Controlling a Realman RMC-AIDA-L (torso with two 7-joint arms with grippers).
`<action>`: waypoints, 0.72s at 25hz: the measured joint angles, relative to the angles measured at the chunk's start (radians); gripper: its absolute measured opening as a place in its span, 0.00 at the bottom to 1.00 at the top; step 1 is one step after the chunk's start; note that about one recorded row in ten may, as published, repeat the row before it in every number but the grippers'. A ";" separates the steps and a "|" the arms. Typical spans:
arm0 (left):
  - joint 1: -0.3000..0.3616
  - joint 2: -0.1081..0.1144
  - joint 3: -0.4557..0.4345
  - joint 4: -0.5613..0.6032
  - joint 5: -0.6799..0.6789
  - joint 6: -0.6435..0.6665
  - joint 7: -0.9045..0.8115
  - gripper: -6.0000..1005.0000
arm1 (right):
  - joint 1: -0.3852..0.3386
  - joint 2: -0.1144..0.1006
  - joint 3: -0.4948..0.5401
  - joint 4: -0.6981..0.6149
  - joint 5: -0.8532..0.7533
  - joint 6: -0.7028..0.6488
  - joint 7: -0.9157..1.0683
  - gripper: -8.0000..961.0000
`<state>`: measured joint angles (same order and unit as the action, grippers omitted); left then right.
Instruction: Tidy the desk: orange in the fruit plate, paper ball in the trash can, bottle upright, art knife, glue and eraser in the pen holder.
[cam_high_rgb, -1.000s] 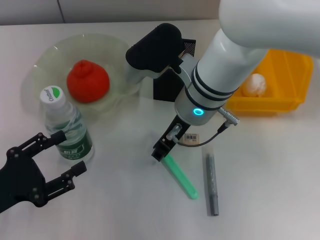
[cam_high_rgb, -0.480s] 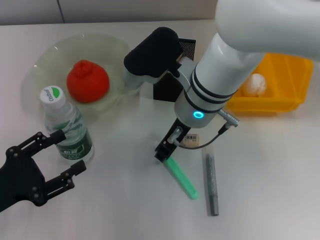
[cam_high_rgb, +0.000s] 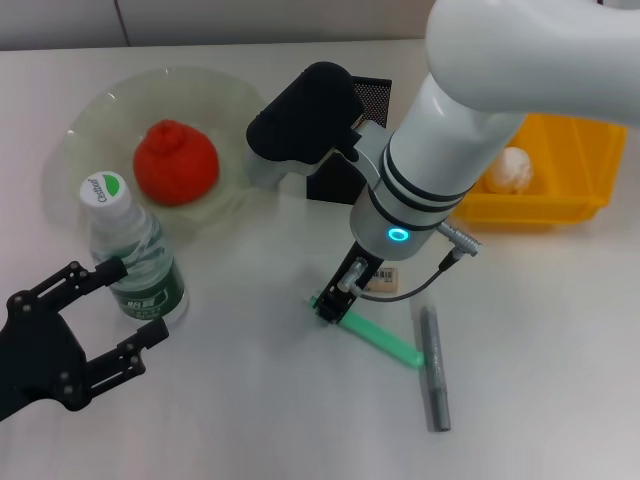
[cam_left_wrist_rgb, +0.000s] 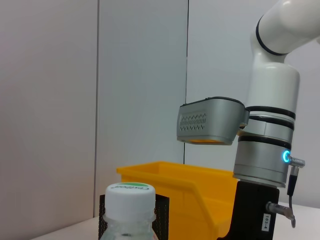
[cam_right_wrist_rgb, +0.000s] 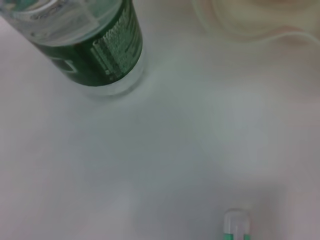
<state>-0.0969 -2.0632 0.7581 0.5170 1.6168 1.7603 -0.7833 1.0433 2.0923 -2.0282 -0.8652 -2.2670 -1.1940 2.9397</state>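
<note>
Right gripper (cam_high_rgb: 330, 305) sits low on the desk at one end of the green stick (cam_high_rgb: 378, 339), its fingers around or against that end; cannot tell from the head view whether they have closed on it. Green stick lies flat, long axis running from the gripper away toward the robot's right and slightly nearer the robot, far end touching or just beside the grey pen-shaped tool (cam_high_rgb: 434, 368). Right wrist view shows only the stick's white-and-green tip (cam_right_wrist_rgb: 235, 226) on bare desk, with the bottle (cam_right_wrist_rgb: 87, 42) beyond. Eraser (cam_high_rgb: 379, 279) lies just behind the gripper, partly hidden by the wrist. Pen holder (cam_high_rgb: 345, 150) stands behind the right arm, mostly covered by it. The right arm is clearly the nearer one to all three small items. Change from the earlier frames: the stick has swung from pointing steeply toward the robot to lying more crosswise, and the grey tool has shifted with it, so the gripper seems to have pushed rather than lifted it. Left gripper (cam_high_rgb: 95, 325) hangs spread wide just beside the bottle (cam_high_rgb: 130, 255), not touching it; bottle already upright. Orange (cam_high_rgb: 175, 162) rests in the fruit plate (cam_high_rgb: 85, 110); paper ball (cam_high_rgb: 508, 168) is in the trash can (cam_high_rgb: 590, 150). Judgement: pickup of the stick is not yet secure.
</note>
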 joint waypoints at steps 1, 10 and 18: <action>0.000 0.000 0.000 0.000 0.001 0.000 0.000 0.76 | 0.000 0.000 0.000 -0.001 -0.001 0.000 0.000 0.25; 0.003 0.000 0.000 0.000 0.004 0.001 0.003 0.76 | -0.017 0.000 0.027 -0.034 0.002 0.016 -0.001 0.19; 0.003 0.000 0.004 0.000 0.005 0.016 0.000 0.76 | -0.194 -0.007 0.290 -0.258 0.009 -0.026 -0.116 0.19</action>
<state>-0.0938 -2.0632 0.7618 0.5170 1.6222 1.7761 -0.7832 0.8489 2.0852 -1.7382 -1.1228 -2.2584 -1.2202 2.8242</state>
